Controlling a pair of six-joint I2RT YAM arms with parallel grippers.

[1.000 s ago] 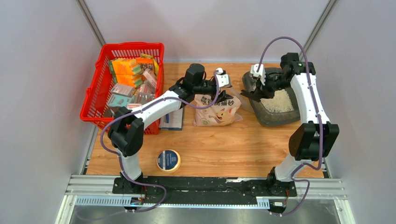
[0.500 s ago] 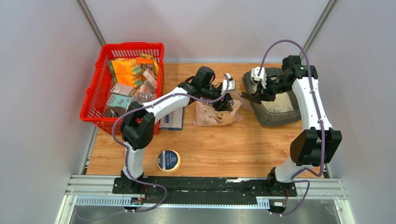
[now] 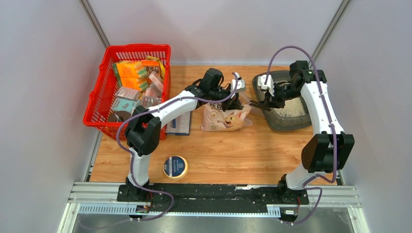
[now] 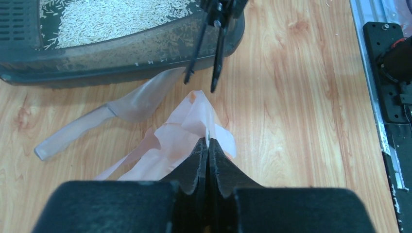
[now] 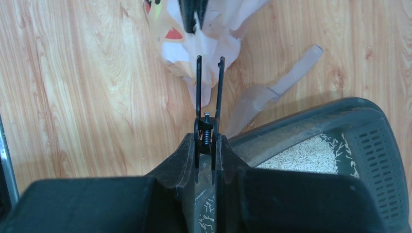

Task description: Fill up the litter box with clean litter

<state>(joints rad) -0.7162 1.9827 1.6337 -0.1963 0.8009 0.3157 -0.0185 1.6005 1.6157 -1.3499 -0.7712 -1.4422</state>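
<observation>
- Left wrist view: the bag (image 4: 165, 150) is pinched at its top by the left gripper (image 4: 208, 144); a pair of small scissors is clamped in the right gripper (image 5: 205, 141).
- Cutting open the top of the litter bag is judged to be needed next.

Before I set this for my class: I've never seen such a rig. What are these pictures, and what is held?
Two robot arms are bolted to a table. One picture looks down from above; the others come from a camera on each wrist. The left tool pinches a pink bag by its top. The right tool grips a thin black two-pronged implement pointing at it. Nearby lie a clear scoop, a grey litter box holding litter, a red basket and a tape roll.
</observation>
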